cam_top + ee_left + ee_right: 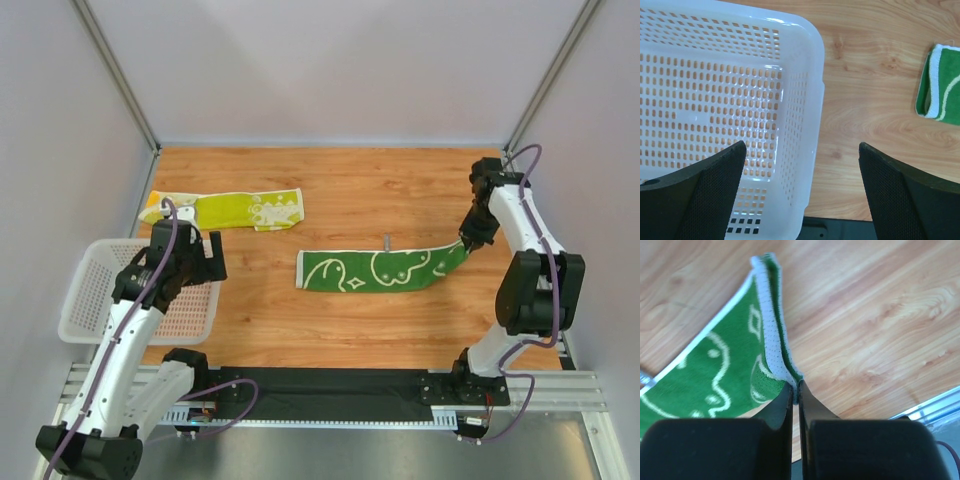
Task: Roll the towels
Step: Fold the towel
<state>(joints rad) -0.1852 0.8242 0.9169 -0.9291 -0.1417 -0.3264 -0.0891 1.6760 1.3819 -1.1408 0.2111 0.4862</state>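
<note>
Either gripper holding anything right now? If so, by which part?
Right gripper pinches the green towel by the edge at its right end. Left gripper is open, holding nothing, above the basket rim.

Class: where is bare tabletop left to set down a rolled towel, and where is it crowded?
Free: the wood behind the green towel, right of the lime towel; the strip between green towel and base rail. Crowded: left side, with basket and open left fingers; right end, where right fingers pinch the green towel.
</note>
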